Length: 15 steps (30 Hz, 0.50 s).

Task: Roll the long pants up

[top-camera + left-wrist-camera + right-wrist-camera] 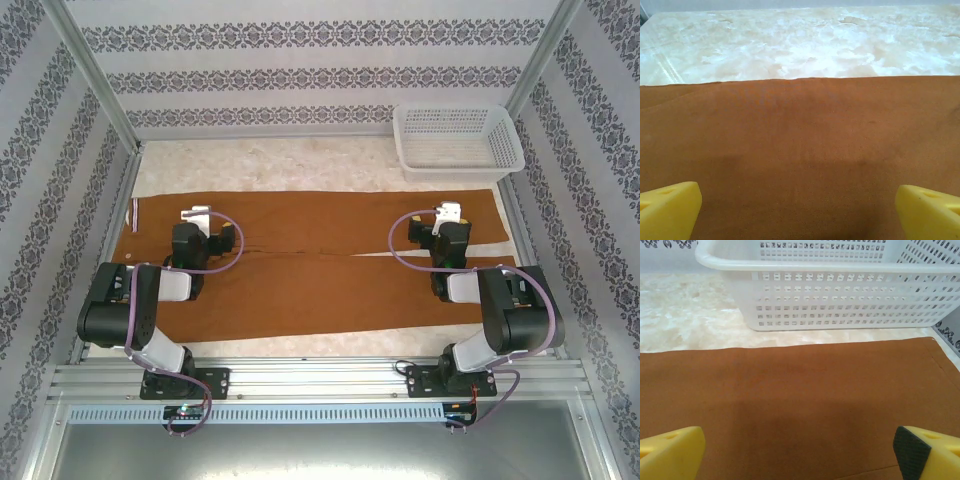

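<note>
The long pants [320, 270] lie flat and unrolled across the marble-look table [300, 165], with the waistband to the left and the cuffs near the white basket [840, 305]. The left gripper [799, 212] and right gripper [800, 452] hang over the cloth, fingers spread wide, pinching nothing. I'd worry the roll starts crooked (soft fabric slips easily) if one pincer catches only a single leg or layer.
</note>
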Tool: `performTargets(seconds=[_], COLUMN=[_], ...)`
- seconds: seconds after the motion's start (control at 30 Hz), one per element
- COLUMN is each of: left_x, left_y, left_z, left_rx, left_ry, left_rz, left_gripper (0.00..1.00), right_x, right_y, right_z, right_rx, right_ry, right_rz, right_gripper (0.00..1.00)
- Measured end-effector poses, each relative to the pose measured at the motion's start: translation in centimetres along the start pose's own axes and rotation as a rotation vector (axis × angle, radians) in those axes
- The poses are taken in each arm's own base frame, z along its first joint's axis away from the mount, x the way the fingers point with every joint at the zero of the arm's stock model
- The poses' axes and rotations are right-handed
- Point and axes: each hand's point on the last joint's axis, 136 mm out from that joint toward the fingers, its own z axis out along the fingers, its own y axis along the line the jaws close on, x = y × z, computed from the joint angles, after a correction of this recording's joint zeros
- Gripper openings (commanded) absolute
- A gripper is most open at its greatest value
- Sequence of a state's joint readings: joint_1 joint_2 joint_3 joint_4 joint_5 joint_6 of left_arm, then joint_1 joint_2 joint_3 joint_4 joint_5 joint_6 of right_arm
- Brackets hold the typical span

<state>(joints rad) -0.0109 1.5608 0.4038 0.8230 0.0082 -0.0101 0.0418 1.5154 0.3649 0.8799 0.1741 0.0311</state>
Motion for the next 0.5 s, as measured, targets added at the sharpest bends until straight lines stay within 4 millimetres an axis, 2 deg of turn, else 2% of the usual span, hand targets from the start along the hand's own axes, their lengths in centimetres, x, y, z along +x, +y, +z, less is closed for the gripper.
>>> performTargets(seconds=[0.5], left_x=[0.02], left_y=[0.02], left_z=[0.00], left_rx=[-0.001], left_ry=[0.001], left_rz=[0.000], left_gripper=[1.00], right_x=[0.03], right_y=[0.12], right_z=[0.00], right_rx=[-0.008], right_ry=[0.001], right_rz=[0.000], right_gripper=[0.98])
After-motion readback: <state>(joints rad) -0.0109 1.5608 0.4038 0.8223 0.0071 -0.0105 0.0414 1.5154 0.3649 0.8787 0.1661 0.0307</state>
